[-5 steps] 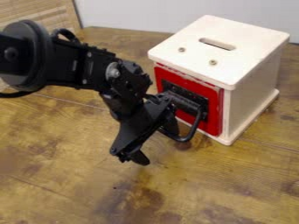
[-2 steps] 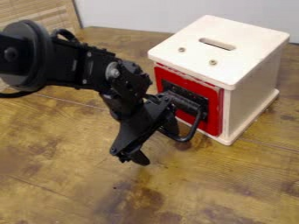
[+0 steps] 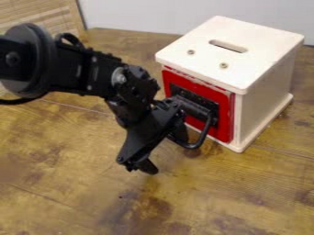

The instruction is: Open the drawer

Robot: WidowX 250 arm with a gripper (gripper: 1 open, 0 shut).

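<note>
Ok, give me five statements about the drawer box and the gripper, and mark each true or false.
1. The drawer has a red front. True.
2. The drawer's loop handle is white. False: it is black.
3. The box top has a slot in it. True.
4. The gripper is lifted high above the box top. False: it points down at the wooden table, low in front of the drawer, beside the handle.
5. The box lies tipped on its side. False: it stands upright on the table, slot side up.
</note>
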